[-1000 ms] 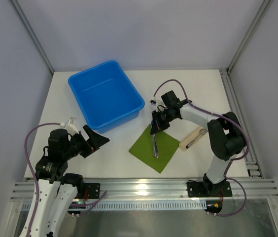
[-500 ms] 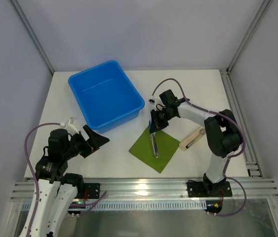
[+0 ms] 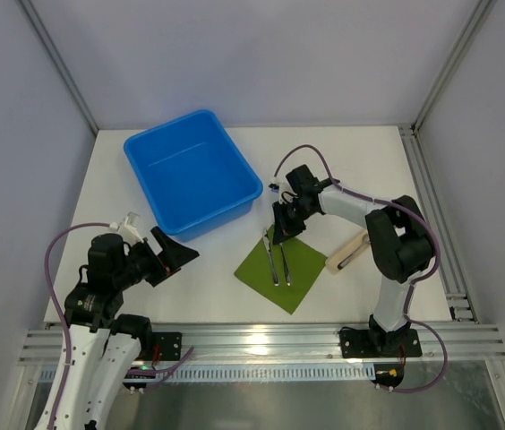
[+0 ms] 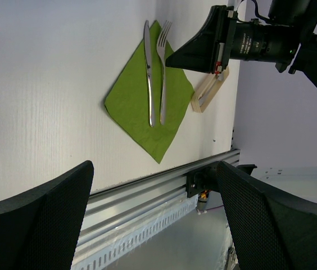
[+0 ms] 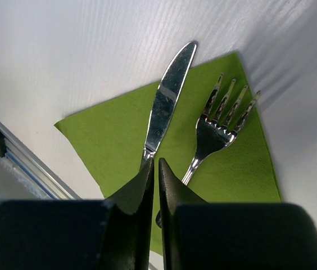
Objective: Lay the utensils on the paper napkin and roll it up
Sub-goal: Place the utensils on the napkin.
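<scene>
Right wrist view: right gripper [image 5: 154, 163], fingers pressed almost together, empty, hovers over the napkin [image 5: 108, 140], where knife [image 5: 164, 107] and fork [image 5: 217, 132] lie side by side (tips toward one o'clock). Left gripper [image 4: 154, 185] gapes wide.

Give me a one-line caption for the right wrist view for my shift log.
Knife and fork lie side by side on the green napkin, jaws shut just above their handles.

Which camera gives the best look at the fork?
The right wrist view: the fork lies close, its tines sharp. The left wrist view shows it whole but small beside the knife; the top view only a thin silver line.
</scene>
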Robot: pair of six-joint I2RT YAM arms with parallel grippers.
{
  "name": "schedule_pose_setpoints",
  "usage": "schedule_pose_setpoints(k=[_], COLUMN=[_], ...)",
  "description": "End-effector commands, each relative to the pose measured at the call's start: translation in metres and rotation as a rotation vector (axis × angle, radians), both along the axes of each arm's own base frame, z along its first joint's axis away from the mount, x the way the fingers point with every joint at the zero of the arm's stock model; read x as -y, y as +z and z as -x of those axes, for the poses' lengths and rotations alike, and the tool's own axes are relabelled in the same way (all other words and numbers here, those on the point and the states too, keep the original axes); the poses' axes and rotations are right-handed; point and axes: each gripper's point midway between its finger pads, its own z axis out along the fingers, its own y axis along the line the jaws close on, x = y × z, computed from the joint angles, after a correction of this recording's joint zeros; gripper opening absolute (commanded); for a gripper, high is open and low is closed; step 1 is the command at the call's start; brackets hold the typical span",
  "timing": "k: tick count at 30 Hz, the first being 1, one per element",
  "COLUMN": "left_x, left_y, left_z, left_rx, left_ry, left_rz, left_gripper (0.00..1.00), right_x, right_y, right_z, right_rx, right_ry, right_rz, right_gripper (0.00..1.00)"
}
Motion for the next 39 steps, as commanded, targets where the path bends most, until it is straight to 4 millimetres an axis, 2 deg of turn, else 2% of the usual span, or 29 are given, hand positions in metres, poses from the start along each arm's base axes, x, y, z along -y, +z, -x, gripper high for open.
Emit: schedule_pose_setpoints(k=[1, 5, 11, 17, 23, 32, 39], left_x=[0.000, 0.000, 0.001, 0.000, 0.000, -0.001, -0.001], left_y=[0.009, 0.008, 0.007, 0.009, 0.008, 0.008, 0.008], left_z=[-0.002, -0.003, -0.003, -0.001, 0.001, 0.002, 0.002], left_rx=[0.042, 0.042, 0.037, 0.041, 0.040, 0.042, 0.040], left_ry=[-0.012, -0.014, -0.013, -0.010, -0.013, -0.011, -0.013], left_rz=[-0.010, -0.011, -0.009, -0.011, -0.012, -0.012, -0.014], left_gripper=[0.91, 0.91, 0.91, 0.91, 0.91, 0.91, 0.91], right_x=[-0.004, 0.006, -0.010, -0.007, -0.006, -0.019, -0.020], right_y=[0.017, 0.015, 0.018, 0.008, 0.003, -0.003, -0.009], right_z=[-0.011, -0.014, 0.004, 0.010, 0.017, 0.025, 0.029], right_rx=[0.077, 0.140, 0.229, 0.273, 0.297, 0.284, 0.276], right_ry=[-0.006, -0.069, -0.090, -0.141, -0.139, -0.115, -0.116], right_rz=[0.007, 0.144, 0.287, 0.410, 0.472, 0.454, 0.468], right_gripper=[0.09, 0.13, 0.28, 0.33, 0.34, 0.33, 0.29])
